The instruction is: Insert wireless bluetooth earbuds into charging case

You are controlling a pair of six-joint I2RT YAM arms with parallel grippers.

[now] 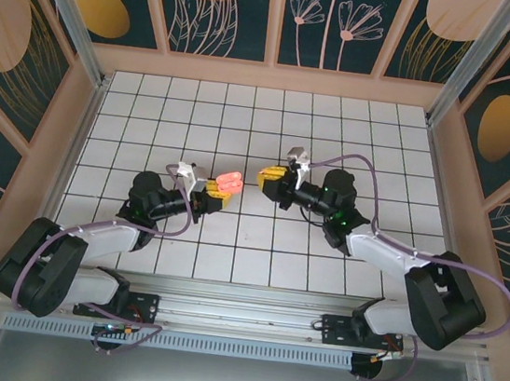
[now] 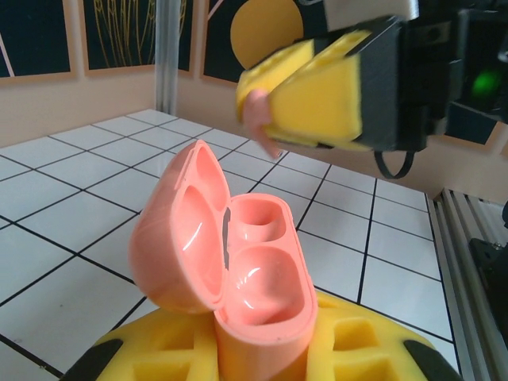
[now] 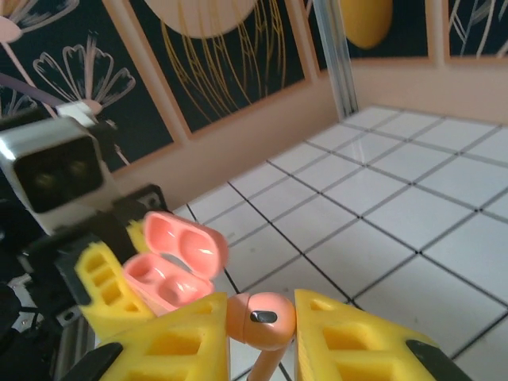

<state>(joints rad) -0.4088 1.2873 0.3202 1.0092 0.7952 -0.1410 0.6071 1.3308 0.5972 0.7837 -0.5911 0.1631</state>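
yellow left fingers [image 2: 361,349] sit at the bottom edge of the left wrist view, pinching the pink case [image 2: 238,278] upright. its lower half is hidden between them. the lid [image 2: 178,238] stands open, tilted to one side, with both wells [image 2: 254,278] showing. over the white tiled tabletop [image 2: 63,206], near the case but apart from it, the right fingers [image 3: 357,341] pinch a pink earbud [image 3: 262,317], its stem cut off by the frame edge. from the left wrist, just its tip pokes out.

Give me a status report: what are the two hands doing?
Left hand shut on charging case, lid open, both wells empty. Right hand shut on pink earbud, held apart from case. Nothing between them.
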